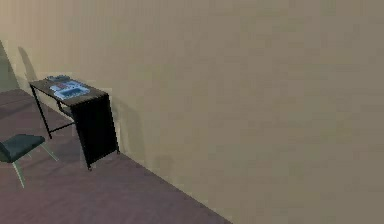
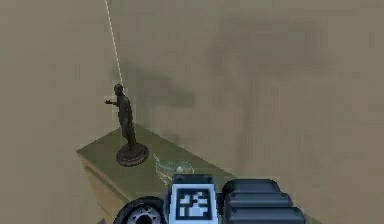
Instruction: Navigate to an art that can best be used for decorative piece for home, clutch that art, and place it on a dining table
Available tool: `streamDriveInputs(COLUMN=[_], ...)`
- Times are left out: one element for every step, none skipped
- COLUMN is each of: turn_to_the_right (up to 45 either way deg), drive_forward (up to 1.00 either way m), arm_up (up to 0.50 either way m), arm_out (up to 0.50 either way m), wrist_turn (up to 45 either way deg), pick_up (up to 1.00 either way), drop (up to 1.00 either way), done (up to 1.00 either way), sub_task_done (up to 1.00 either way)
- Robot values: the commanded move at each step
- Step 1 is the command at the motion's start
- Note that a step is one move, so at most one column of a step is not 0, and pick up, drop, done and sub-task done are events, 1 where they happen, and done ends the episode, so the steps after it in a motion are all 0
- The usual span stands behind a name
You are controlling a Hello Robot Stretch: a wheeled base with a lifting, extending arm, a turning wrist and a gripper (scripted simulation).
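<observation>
statue (image 2: 126,118) upright on cabinet (image 2: 100,153) | claw (image 2: 145,210) far end unclear | chair (image 1: 18,150) edge-cropped

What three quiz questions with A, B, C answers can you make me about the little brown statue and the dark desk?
1. Where is the dark brown statue of a standing figure?
A. on the olive-green cabinet
B. on the floor
C. on a bed

2. How many chairs stand by the dark desk against the tan wall?
A. three
B. one
C. none

3. How does the statue stand?
A. lying on its side
B. hanging in the air
C. upright on its round base

Answers:
1 A, its base rests on the cabinet's top.
2 B, a single chair sits at the desk's left in the forward view.
3 C, the figure rises straight from the base.
</observation>
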Motion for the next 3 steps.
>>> streamDriveInputs(turn_to_the_right=[0.0,0.0,0.0], drive_forward=[0.0,0.0,0.0], arm_up=[0.0,0.0,0.0], arm_out=[0.2,0.0,0.0], wrist_turn=[0.0,45.0,45.0], pick_up=[0.0,0.0,0.0], drop=[0.0,0.0,0.0], done=[0.0,0.0,0.0], sub_task_done=[0.0,0.0,0.0])
